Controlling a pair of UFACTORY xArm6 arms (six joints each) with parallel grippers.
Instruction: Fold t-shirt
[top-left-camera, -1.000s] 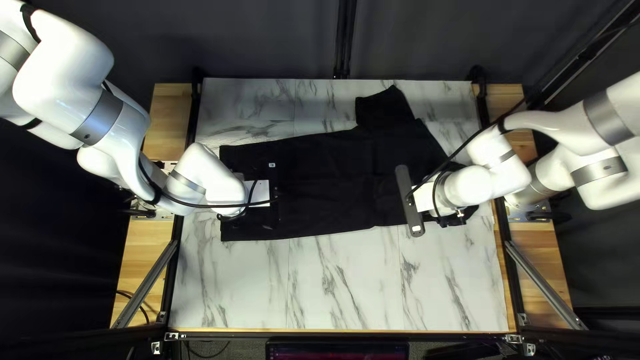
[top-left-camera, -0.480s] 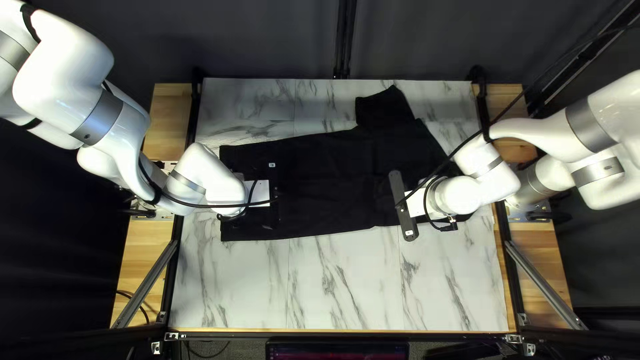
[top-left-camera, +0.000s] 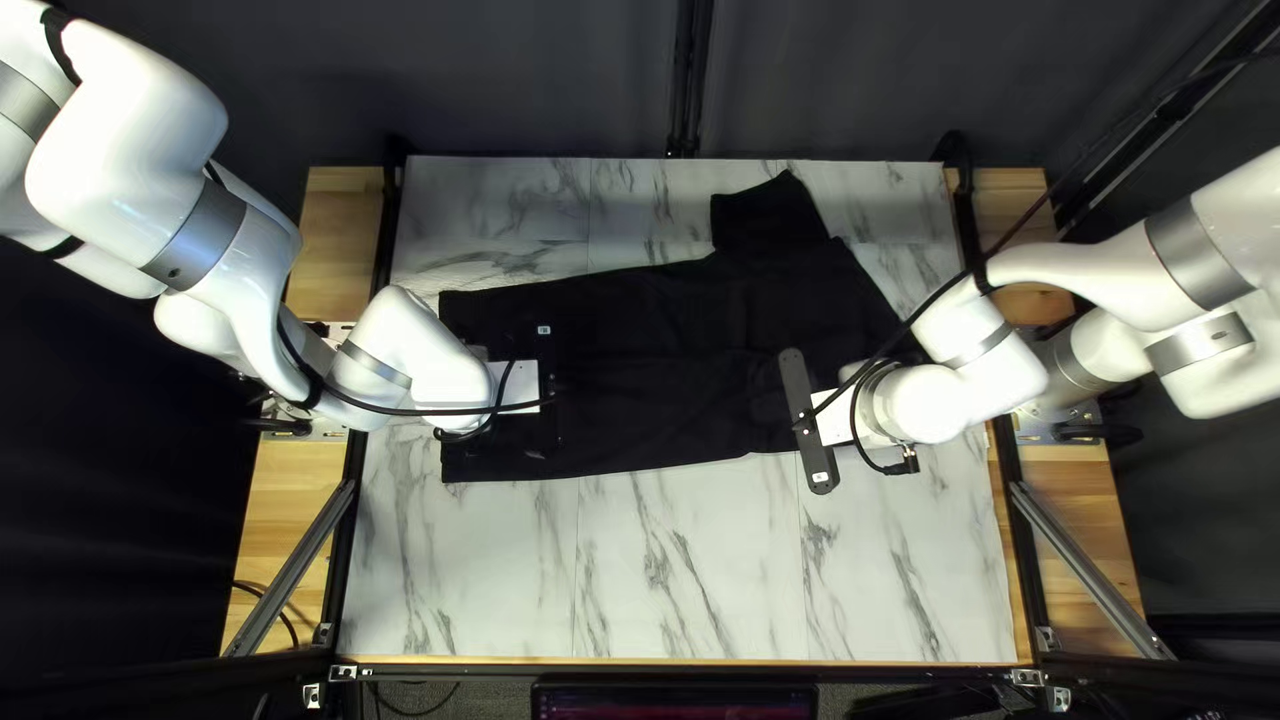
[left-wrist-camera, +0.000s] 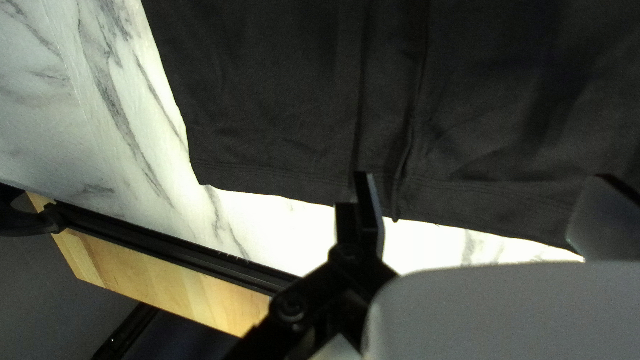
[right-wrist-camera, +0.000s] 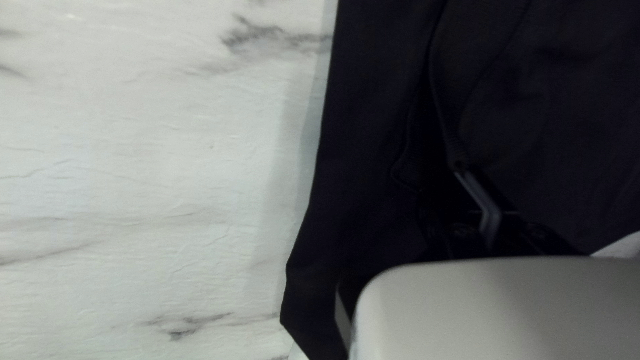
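Observation:
The black t-shirt (top-left-camera: pixel 654 360) lies across the table, its hem end at the left of the top left view and one sleeve (top-left-camera: pixel 774 216) pointing at the far edge. My left gripper (top-left-camera: pixel 515 387) is over the hem end. In the left wrist view that gripper (left-wrist-camera: pixel 490 200) stands wide open above the hem of the shirt (left-wrist-camera: pixel 280 127), one finger hiding part of it. Over the other end hangs my right gripper (top-left-camera: pixel 835 419). The right wrist view has the right gripper (right-wrist-camera: pixel 475 183) closed on a raised fold of the shirt (right-wrist-camera: pixel 373 167); its fingertips are partly lost against dark cloth.
Bare marble tabletop (top-left-camera: pixel 667 574) spreads along the near side. Wooden strips (top-left-camera: pixel 287 534) and black rails border the table's sides. A cable (top-left-camera: pixel 934 300) hangs along my right arm, and another (top-left-camera: pixel 387 407) loops over my left wrist.
My right arm has shifted left, then slightly toward the near edge. Dark cloth that showed beneath its wrist is gone from there. The left arm looks still.

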